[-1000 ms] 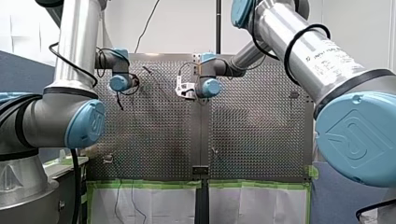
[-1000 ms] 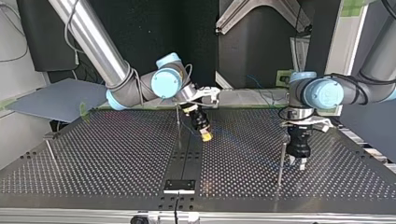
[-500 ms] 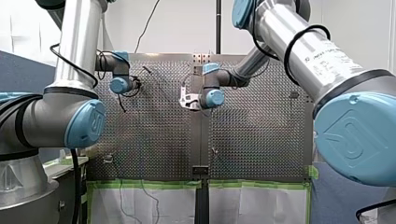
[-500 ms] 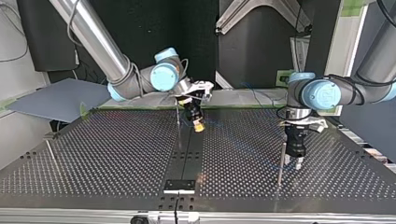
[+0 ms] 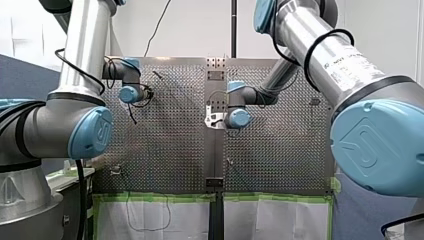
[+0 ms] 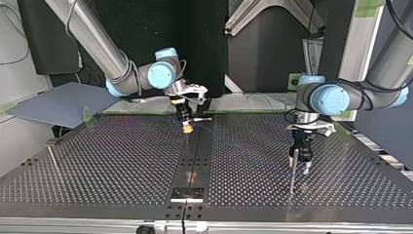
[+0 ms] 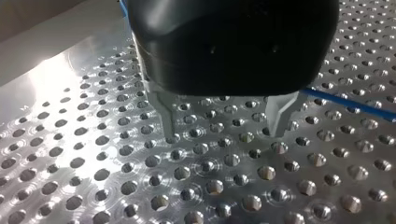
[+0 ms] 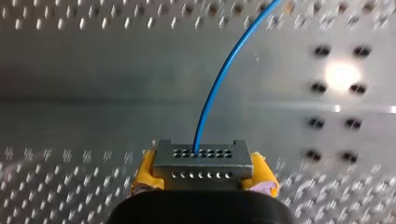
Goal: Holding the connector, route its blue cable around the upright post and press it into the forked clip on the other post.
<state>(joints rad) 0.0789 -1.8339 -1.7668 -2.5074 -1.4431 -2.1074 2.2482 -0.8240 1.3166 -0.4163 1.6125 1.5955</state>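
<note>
My right gripper (image 8: 201, 176) is shut with its yellow pads on the grey connector (image 8: 201, 161). The blue cable (image 8: 219, 84) curves away from the connector. In the top view this gripper (image 6: 187, 127) hangs near the top of the thin middle post (image 6: 188, 145). My left gripper (image 7: 223, 131) stands open just above the perforated plate with nothing between its metal fingers (image 7: 168, 126). The blue cable (image 7: 350, 105) runs past beside it. In the top view my left gripper (image 6: 301, 165) is next to a second thin post (image 6: 292, 173).
A third thin post (image 6: 53, 158) stands at the top view's left. A small black plate (image 6: 187, 193) sits at the perforated table's (image 6: 122, 165) near edge. A grey board (image 6: 58, 105) lies beyond the table at the left.
My right gripper has carried the connector toward the top view's left and farther back, to the middle post. My left gripper has opened and lifted a little beside its post.
</note>
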